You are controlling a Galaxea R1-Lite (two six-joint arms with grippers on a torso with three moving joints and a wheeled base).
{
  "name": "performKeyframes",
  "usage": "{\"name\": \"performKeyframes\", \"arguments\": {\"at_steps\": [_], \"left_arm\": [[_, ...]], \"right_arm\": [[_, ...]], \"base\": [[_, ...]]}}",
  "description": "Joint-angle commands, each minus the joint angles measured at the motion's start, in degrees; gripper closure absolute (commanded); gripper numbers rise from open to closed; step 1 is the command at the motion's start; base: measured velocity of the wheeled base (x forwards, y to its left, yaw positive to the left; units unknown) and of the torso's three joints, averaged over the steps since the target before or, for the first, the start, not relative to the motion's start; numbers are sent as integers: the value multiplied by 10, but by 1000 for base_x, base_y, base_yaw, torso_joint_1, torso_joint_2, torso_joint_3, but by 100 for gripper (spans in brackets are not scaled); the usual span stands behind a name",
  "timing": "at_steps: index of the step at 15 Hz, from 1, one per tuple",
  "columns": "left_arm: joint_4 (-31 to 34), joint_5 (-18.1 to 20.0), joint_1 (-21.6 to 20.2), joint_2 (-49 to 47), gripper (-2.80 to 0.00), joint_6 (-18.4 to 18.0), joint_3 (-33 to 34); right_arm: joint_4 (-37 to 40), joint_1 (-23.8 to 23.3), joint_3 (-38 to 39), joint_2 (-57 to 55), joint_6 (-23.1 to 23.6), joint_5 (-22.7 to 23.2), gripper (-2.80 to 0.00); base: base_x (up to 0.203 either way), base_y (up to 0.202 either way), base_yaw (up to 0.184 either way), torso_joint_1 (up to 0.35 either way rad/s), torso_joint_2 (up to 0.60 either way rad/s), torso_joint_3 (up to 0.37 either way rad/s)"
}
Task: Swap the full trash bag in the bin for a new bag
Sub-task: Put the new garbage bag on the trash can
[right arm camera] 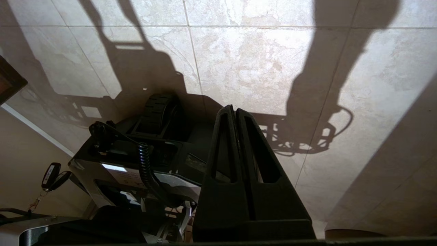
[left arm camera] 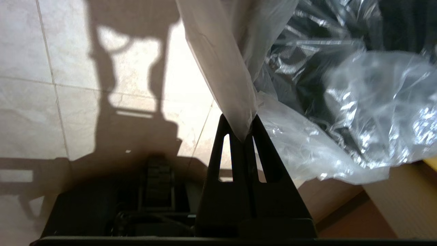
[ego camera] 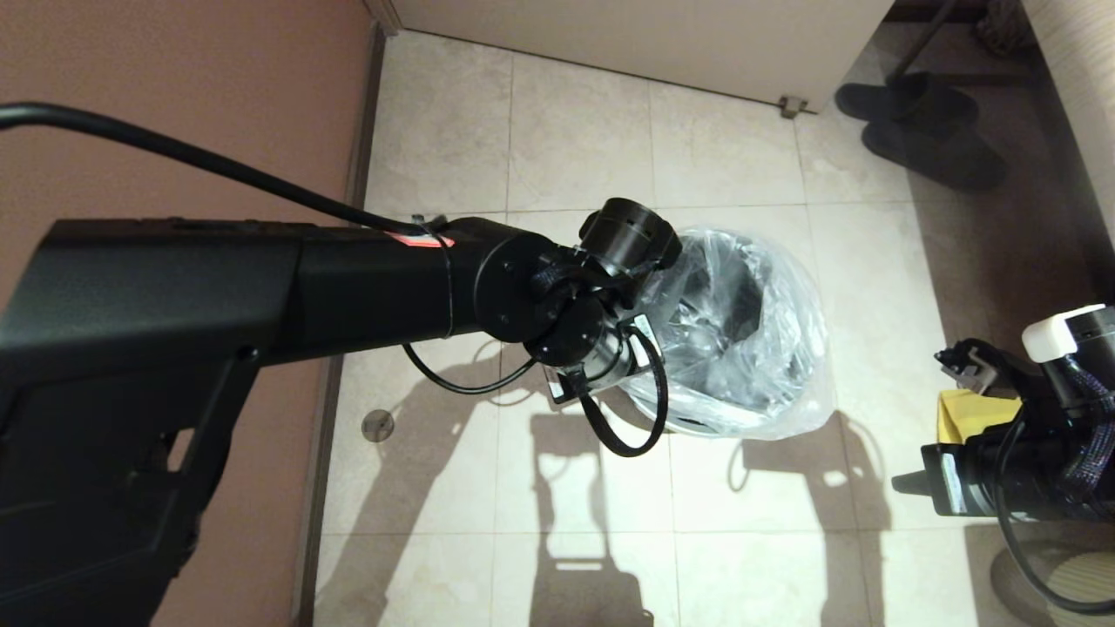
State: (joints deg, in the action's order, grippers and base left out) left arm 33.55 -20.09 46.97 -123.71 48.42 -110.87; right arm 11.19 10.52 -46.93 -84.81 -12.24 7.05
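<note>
The bin (ego camera: 745, 296) stands on the tiled floor just right of centre, dark inside. The new bag (ego camera: 784, 348), thin, crinkly and transparent, is draped over its mouth and hangs down outside the rim. My left gripper (left arm camera: 242, 127) is at the bin's left side, shut on a fold of the new bag (left arm camera: 358, 112), which runs taut away from the fingertips. The bin's dark inside (left arm camera: 307, 92) shows through the plastic. My right gripper (right arm camera: 234, 110) is shut with nothing in it, low at the far right, well away from the bin.
An opaque yellow bag (ego camera: 971, 414) lies beside my right arm (ego camera: 1019, 475). Dark slippers (ego camera: 923, 131) sit at the back right. A brown wall (ego camera: 174, 104) runs along the left, with a floor drain (ego camera: 377, 424) near it. A white door (ego camera: 653, 35) closes the back.
</note>
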Motion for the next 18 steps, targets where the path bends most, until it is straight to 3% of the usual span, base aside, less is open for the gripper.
{"name": "performKeyframes", "arguments": {"at_steps": [1,7,12,13,18], "left_arm": [[11,-1,4,8,0,4,6],[28,8,29,15,0,12,61],[27,8,21,-22,0,12,64],[27,8,19,-23,-280,11,64],[32,8,19,12,-280,11,66]], "right_arm": [[1,0,0,2,-1,1,0],[1,1,2,9,-2,5,0],[0,-9,2,19,-2,19,0],[0,-15,2,19,-2,22,0],[0,-22,2,32,-2,24,0]], "base": [[0,0,0,0,0,0],[0,0,0,0,0,0],[0,0,0,0,0,0],[0,0,0,0,0,0],[0,0,0,0,0,0]]}}
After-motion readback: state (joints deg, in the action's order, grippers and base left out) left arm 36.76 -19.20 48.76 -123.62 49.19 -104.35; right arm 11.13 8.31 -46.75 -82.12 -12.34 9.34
